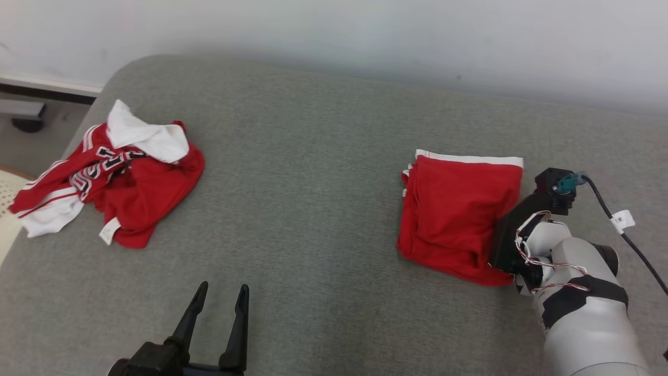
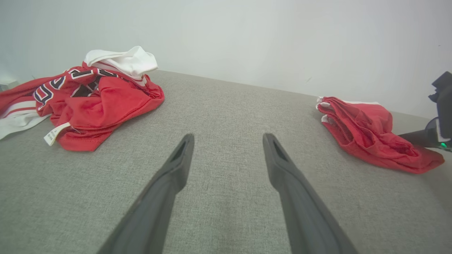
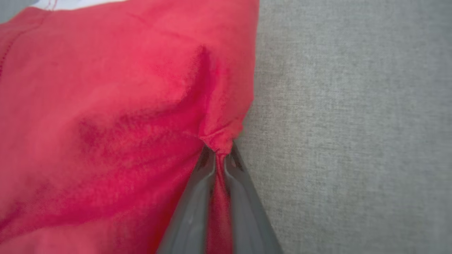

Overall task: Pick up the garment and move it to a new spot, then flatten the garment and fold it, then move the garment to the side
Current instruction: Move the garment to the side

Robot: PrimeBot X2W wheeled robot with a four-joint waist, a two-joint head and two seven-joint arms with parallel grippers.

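Our right fingers (image 3: pixel 208 165) pinch the folded red garment (image 1: pixel 459 219) at four o'clock; we should slide it sideways low, left fingers (image 1: pixel 240 313) wide.

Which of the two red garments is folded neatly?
The folded garment on the robot's right, a red rectangle with a white edge, pinched by the right gripper. The crumpled heap on the left shows lettering and white cloth.

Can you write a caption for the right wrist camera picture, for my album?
The right gripper pinches the edge of the red garment lying on a gray fabric surface.
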